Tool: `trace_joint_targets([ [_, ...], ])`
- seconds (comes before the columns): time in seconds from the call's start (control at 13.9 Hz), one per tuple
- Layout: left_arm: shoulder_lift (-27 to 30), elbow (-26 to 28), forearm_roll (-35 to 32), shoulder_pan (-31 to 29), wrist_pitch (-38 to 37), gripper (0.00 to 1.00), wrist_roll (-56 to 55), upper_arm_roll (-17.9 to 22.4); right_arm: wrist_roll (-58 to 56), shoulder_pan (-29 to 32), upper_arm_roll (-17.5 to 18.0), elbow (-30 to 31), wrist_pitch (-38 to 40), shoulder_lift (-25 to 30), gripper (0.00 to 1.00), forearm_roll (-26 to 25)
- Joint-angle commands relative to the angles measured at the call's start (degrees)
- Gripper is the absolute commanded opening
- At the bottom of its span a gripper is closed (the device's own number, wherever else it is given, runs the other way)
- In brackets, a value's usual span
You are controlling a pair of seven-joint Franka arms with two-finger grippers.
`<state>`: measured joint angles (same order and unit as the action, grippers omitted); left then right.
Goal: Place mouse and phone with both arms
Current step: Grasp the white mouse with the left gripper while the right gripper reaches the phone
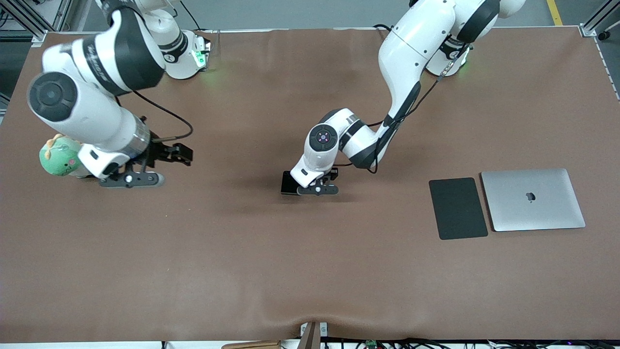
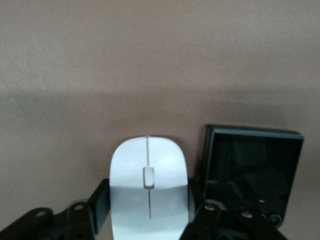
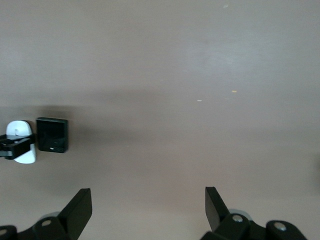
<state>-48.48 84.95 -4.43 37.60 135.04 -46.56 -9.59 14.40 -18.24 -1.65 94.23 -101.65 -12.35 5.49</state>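
The left claw [image 2: 148,212] is straddling the glossy, light, slippery mouse [image 2: 148,187] by its sides on the tabletop [image 1: 242,252], just beside the stiff phone [image 2: 252,172], while the right claw [image 3: 148,210] is waiting wide open and empty.

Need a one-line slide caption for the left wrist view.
Left gripper straddles the white mouse on the brown table, black phone lying beside it.

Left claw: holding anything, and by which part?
The left claw has a finger on each long side of the mouse, at its rear half; a firm grip cannot be told. The phone lies beside it, ungripped. The right claw is open, empty.
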Motion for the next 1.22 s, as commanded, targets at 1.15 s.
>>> trace_joint_targets([
  [1.15,13.83,3.01,-4.8,-8.75,-11.37,0.41,4.34,1.59,8.28,-11.91,-0.72,-2.56,-27.72,-24.12,1.0,10.51],
])
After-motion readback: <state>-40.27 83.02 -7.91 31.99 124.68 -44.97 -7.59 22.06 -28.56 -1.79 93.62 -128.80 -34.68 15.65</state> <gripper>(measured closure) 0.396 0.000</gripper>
